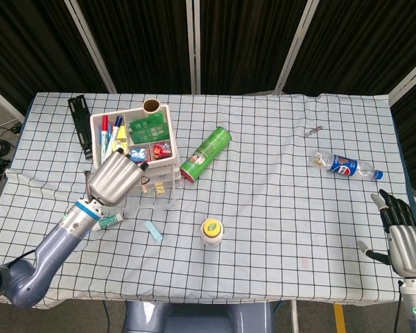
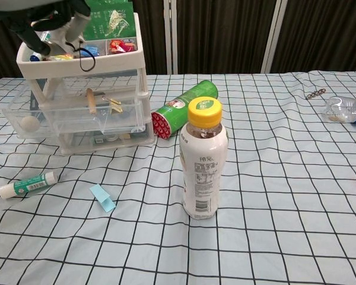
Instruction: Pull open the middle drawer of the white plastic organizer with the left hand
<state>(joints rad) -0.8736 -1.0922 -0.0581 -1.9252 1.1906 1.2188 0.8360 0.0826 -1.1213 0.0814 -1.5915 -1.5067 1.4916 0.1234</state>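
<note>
The white plastic organizer (image 1: pixel 135 142) (image 2: pixel 86 83) stands at the back left, its top tray full of pens and packets. Its clear middle drawer (image 2: pixel 77 119) sticks out toward the front, with a white ball, a wooden stick and clips inside. My left hand (image 1: pixel 114 177) (image 2: pixel 50 21) hangs above and to the left of the organizer, clear of the drawer. Its fingers are bent downward and apart and hold a thin black loop; the chest view crops most of it. My right hand (image 1: pixel 404 239) rests open at the table's front right corner.
A yellow-capped bottle (image 2: pixel 204 160) (image 1: pixel 211 231) stands in the middle front. A green can (image 1: pixel 206 154) lies right of the organizer. A small tube (image 2: pixel 28 184) and a blue slip (image 2: pixel 102 198) lie in front of it. A cola bottle (image 1: pixel 347 166) lies far right.
</note>
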